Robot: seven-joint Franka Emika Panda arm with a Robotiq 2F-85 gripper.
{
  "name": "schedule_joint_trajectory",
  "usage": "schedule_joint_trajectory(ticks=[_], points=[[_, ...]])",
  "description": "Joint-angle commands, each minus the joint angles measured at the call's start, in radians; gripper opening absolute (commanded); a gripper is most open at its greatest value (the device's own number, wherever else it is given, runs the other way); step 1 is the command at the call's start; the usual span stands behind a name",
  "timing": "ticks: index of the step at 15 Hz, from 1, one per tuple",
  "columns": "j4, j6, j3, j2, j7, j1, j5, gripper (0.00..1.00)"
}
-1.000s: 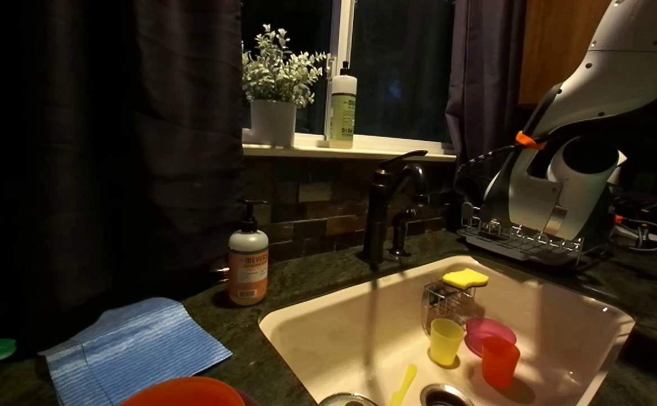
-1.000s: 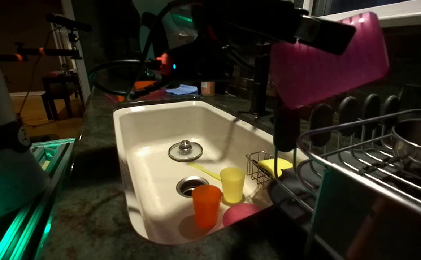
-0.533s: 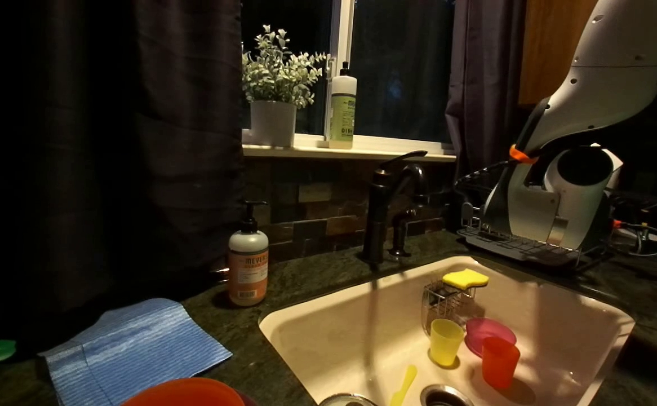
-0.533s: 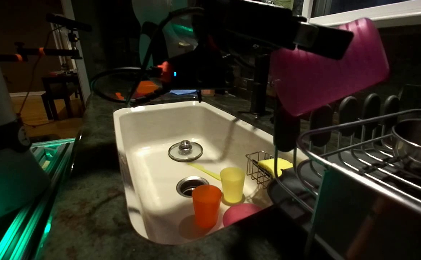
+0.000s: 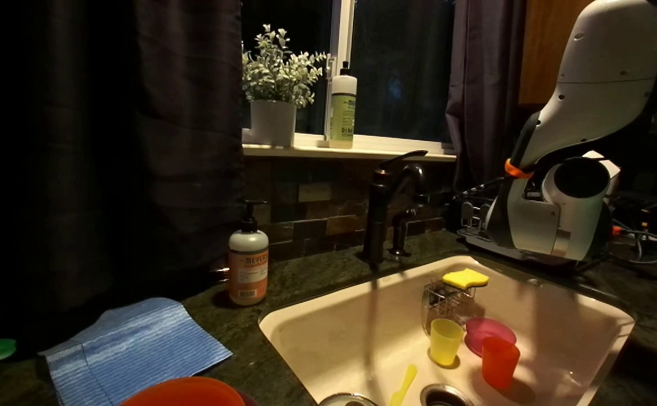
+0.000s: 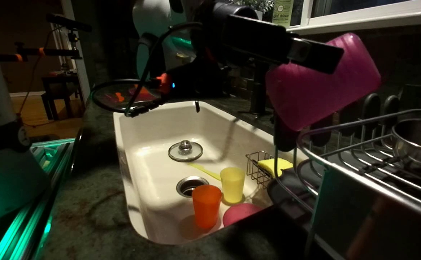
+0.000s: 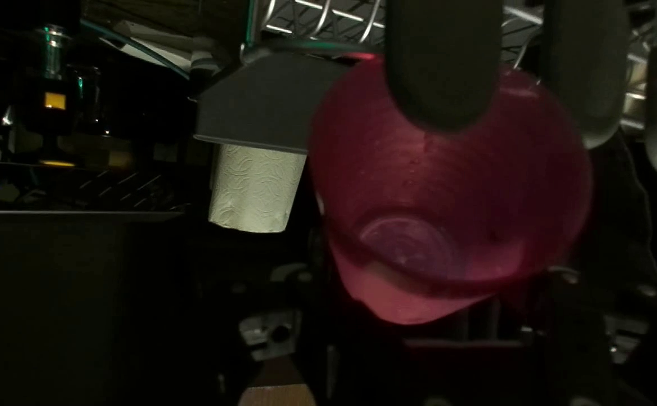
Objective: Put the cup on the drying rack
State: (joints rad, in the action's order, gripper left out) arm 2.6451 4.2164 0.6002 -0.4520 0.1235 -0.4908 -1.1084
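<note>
The pink-magenta cup (image 6: 326, 95) is held tilted in my gripper (image 6: 328, 59), above the near corner of the drying rack (image 6: 376, 189). A dark finger lies across the cup's side; the far finger is hidden. In the wrist view my gripper (image 7: 447, 265) is around the cup (image 7: 452, 186), whose open mouth faces the camera. A dark rounded rack prong (image 7: 444, 62) overlaps the cup's rim there; I cannot tell if they touch. The rack (image 5: 489, 248) is partly hidden behind the arm in an exterior view, where cup and gripper are hidden.
A metal pot (image 6: 420, 141) stands in the rack. The sink (image 6: 152, 144) holds an orange-red cup (image 6: 207, 206), a yellow cup (image 6: 232, 185), a pink dish (image 6: 241, 213), a lid (image 6: 185, 151) and a yellow sponge (image 6: 275, 166) in a caddy. The faucet (image 5: 379, 214) rises behind the sink.
My gripper and the held cup have moved down toward the rack, slightly leftward in an exterior view, and the cup is tilted more. The sink's contents have not moved.
</note>
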Motion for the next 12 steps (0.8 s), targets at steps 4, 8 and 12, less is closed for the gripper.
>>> schedule_joint_trajectory(ticks=[4, 8, 12], points=[[0.017, 0.007, 0.028, -0.063, -0.072, -0.047, -0.001, 0.87], [0.017, 0.007, 0.033, -0.074, -0.084, -0.060, -0.002, 1.00], [0.023, 0.007, 0.033, -0.054, -0.084, -0.068, -0.005, 1.00]])
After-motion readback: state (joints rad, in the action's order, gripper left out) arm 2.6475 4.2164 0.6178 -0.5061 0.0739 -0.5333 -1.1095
